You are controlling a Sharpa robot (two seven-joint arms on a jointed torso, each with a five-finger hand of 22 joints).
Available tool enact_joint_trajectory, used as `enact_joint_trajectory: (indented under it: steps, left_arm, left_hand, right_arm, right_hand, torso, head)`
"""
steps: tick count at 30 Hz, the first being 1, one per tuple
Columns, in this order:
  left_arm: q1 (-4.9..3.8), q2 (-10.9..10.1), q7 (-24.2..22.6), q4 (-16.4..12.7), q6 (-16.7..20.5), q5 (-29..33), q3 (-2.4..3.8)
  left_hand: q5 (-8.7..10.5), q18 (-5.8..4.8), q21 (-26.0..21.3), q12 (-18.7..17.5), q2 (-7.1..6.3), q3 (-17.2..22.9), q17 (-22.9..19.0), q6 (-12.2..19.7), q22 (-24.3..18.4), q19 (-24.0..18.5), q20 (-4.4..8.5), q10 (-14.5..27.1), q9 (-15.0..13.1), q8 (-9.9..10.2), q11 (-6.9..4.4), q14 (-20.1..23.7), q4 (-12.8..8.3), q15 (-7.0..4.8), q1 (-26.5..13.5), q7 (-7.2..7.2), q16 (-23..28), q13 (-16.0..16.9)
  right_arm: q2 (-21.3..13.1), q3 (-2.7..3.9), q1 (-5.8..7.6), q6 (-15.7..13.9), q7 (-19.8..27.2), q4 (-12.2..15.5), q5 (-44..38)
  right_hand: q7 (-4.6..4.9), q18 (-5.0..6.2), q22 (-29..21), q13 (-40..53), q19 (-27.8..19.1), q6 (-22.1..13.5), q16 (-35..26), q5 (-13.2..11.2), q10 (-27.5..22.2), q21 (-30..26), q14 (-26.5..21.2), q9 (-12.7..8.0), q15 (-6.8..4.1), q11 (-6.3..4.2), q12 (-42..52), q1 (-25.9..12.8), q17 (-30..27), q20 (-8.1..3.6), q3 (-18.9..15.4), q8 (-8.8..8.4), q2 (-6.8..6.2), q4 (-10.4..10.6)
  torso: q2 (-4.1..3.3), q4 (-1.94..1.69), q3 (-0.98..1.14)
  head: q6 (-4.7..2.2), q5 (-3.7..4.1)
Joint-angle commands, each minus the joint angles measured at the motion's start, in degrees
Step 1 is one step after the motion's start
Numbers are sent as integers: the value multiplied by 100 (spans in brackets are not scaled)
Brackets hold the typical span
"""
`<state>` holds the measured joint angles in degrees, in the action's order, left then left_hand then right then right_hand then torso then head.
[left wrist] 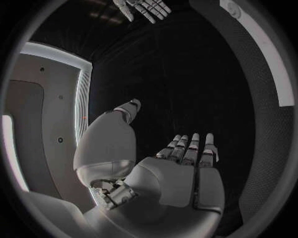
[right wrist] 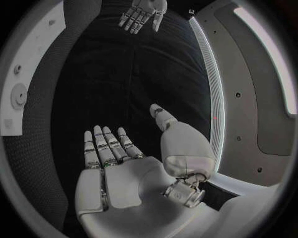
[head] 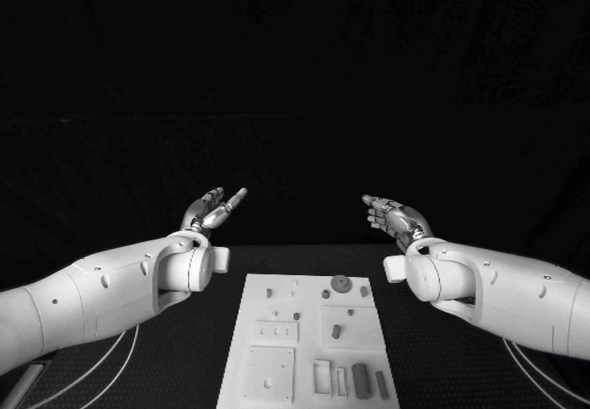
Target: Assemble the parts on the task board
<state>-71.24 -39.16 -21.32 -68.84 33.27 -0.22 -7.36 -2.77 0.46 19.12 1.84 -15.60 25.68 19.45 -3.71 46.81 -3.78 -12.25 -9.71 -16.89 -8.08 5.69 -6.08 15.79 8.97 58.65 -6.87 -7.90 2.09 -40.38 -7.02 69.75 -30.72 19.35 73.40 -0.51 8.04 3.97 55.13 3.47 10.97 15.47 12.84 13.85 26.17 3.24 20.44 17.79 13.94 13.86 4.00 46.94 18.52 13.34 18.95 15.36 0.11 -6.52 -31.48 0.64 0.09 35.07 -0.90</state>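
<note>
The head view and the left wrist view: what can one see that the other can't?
Head view alone: the whole task board with its small parts, and both white arms. Left wrist view alone: the left hand from behind, its palm and fingers close up. Both share the two hands, left hand and right hand, raised, open and holding nothing.

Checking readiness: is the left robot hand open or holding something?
Open: the left robot hand is raised, fingers extended, holding nothing.
</note>
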Motion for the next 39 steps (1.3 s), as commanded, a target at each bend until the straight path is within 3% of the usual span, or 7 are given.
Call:
enact_joint_trajectory:
  steps: [1, 9, 13, 16, 25, 29, 39]
  left_arm:
    - [-163, 97, 557, 325, -925, -144, -81]
    - [-330, 182, 730, 643, -1186, -169, -188]
    - [-330, 182, 730, 643, -1186, -169, -188]
    - [-328, 159, 790, 669, -1439, -220, -191]
    - [-328, 125, 825, 618, -1646, -675, -193]
    - [-328, 49, 853, 480, -1719, -745, -193]
    - [-331, -424, 701, -393, -1774, -756, -194]
  left_hand:
    - [-36, -46, 77, 37, -15, 72, 82, -24, 164, -2, -52, -77, -75, -48, 13, -20, 35, 63, 189, -52, -47, 14]
    - [-30, -39, 320, 105, 132, -116, 472, -154, 621, 36, -9, -360, -357, -214, 27, -213, -17, 84, 308, -42, -257, 67]
    - [-33, 91, 1128, 521, 341, -389, 1628, -818, 2198, 407, 41, -1726, -1295, -821, 209, -1213, -99, 178, 520, -261, -991, 336]
    - [-19, 241, 1439, 788, 599, -747, 1610, -1630, 2600, 1006, 73, -2571, -1887, -1282, 312, -1858, -220, 279, 763, -396, -1165, 464]
    - [-43, 629, 1649, 1208, 912, -1011, 1525, -2759, 2284, 2247, 278, -3784, -1749, -1504, 162, -3042, -569, 111, 1478, -354, -1526, 615]
    - [-39, 1004, 2148, 1620, 1037, -1052, 1722, -3678, 2157, 3666, 490, -4991, -1626, -1622, 8, -4523, -988, -311, 1971, -300, -2165, 847]
    - [-41, 928, 2193, 1298, 1180, -1413, 1705, -4363, 1862, 4200, 734, -5693, -1301, -1309, -97, -5068, -1183, -501, 2083, -239, -2208, 903]
  right_arm:
    - [92, -97, 186, 1370, -835, -351, -225]
    - [258, -351, 549, 2239, -1409, -986, -323]
    - [280, -385, 598, 2355, -1486, -1070, -336]
    - [375, -385, 537, 1691, -1277, -1373, -2808]
    - [448, -384, 509, 1633, -1334, -1498, -4374]
    - [467, -383, 486, 1662, -1410, -1476, -5211]
    - [406, -383, 446, 1599, -1740, -1108, -6887]
  right_hand:
    - [508, 338, 1552, 87, 918, 674, 432, 50, 1085, 105, 736, 471, 43, 11, 163, 404, 366, 43, 269, 526, -119, -277]
    - [478, 553, 1439, 118, 1346, 1210, 618, 37, 1683, 130, 1197, 499, 80, -35, 291, 694, 408, 75, 487, 710, -239, -627]
    - [451, 662, 1403, 115, 1556, 1463, 686, 7, 1960, 151, 1426, 479, 26, -72, 319, 789, 420, 93, 590, 751, -287, -763]
    - [426, 784, 1384, 115, 1808, 1727, 767, -266, 2273, 205, 1707, 445, -49, -102, 347, 951, 469, 115, 912, 769, -450, -717]
    - [378, 939, 1409, 150, 2126, 2076, 873, -282, 2703, 315, 2094, 410, -142, -188, 387, 1058, 567, 149, 1082, 792, -518, -744]
    - [237, 1103, 1552, 347, 2912, 2639, 1262, -392, 3419, 745, 2880, 453, -488, -477, 634, 1192, 870, 60, 1330, 949, -683, -704]
    - [116, 1103, 1944, 790, 3791, 3322, 1706, -530, 4176, 1508, 3755, 554, -937, -798, 729, 1439, 1711, -282, 1812, 988, -1002, -651]
  torso:
    - [0, 1, 0]
    - [0, 1, 0]
    - [0, 1, 0]
    - [-1, -5, -14]
    - [8, -8, -26]
    - [7, -13, -26]
    - [-137, -57, -3]
  head:
    - [0, 0]
    - [0, 0]
    - [0, 0]
    - [15, -12]
    - [22, -15]
    - [30, -10]
    - [49, 9]
